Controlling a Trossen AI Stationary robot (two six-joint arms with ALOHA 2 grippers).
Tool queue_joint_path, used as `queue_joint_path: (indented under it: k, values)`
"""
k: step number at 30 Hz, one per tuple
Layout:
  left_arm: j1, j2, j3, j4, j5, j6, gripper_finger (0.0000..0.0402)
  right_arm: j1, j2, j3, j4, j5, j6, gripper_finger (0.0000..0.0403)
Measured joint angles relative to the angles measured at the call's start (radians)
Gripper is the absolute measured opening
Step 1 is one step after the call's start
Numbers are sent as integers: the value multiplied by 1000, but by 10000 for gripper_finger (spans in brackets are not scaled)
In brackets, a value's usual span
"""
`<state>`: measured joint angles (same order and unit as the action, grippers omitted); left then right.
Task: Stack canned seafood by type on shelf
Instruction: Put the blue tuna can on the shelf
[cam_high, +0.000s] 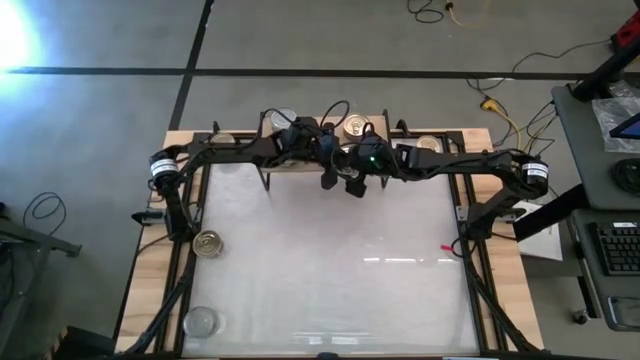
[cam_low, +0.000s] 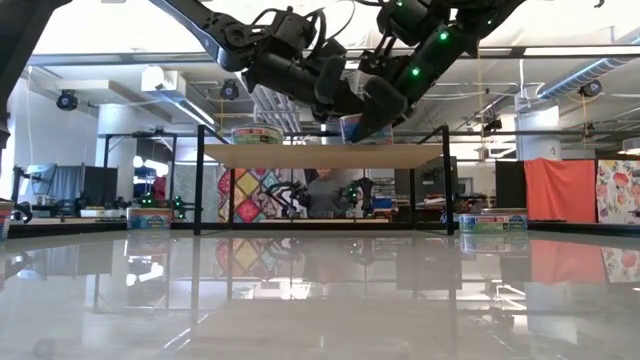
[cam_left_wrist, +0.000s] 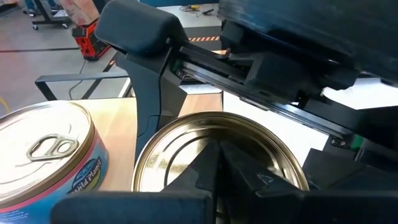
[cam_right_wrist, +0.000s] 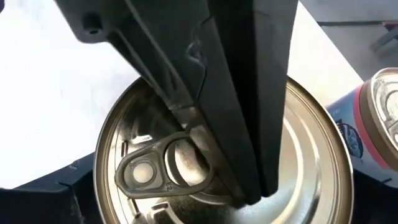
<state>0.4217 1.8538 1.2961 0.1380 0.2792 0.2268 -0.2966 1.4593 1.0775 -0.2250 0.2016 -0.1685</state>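
Gold-topped can (cam_high: 355, 127) sits on the shelf (cam_high: 300, 165) at the table's far edge in your high view, both grippers meeting over it. From table height, your right gripper (cam_low: 372, 118) reaches the shelf top beside the left gripper (cam_low: 335, 100). Left wrist: its fingers (cam_left_wrist: 217, 168) are pressed together above the gold can. Right wrist: spread wide, straddling that can, a pink-banded can (cam_right_wrist: 373, 112) just beside.
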Motion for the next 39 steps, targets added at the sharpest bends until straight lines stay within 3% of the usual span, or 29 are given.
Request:
queue_joint_path:
  k: [21, 39]
  values:
    - [6, 0, -1, 12, -15, -27, 1, -11, 5, -2, 32, 65, -85, 400]
    - [10, -2, 18, 3, -15, -30, 1, -37, 14, -1, 25, 0, 19, 400]
